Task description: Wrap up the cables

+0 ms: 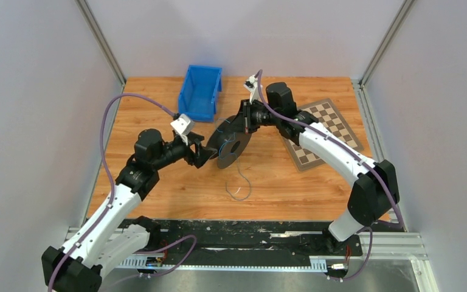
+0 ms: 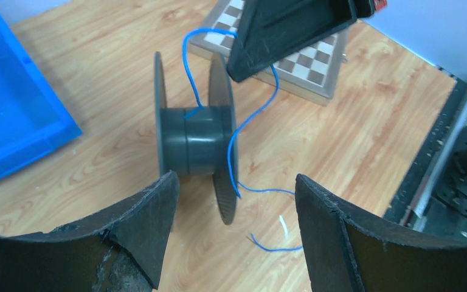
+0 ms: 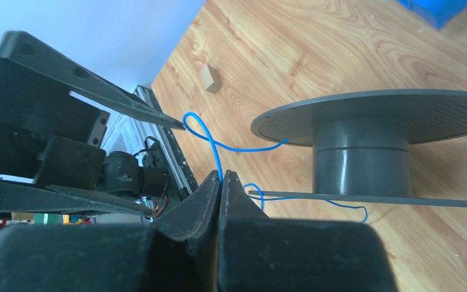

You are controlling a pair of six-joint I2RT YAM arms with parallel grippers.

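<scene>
The cable is a thin blue wire [image 2: 236,143]. It leaves the core of a dark grey spool [image 2: 193,141], rises to my right gripper [image 3: 221,177], and trails in loose curls on the table [image 1: 239,186]. My right gripper [image 1: 247,119] is shut with the wire [image 3: 211,139] pinched between its tips, just above and behind the spool [image 1: 228,146]. The spool [image 3: 365,152] stands on its flange rims on the wood. My left gripper [image 2: 236,234] is open, its fingers wide apart just short of the spool's near flange and touching nothing. In the top view my left gripper [image 1: 203,156] sits at the spool's left.
A blue bin [image 1: 200,91] stands at the back, left of centre. A checkerboard [image 1: 326,131] lies under the right arm. A small wooden block [image 3: 210,79] lies near the table's edge. A black rail [image 1: 249,234] runs along the near edge.
</scene>
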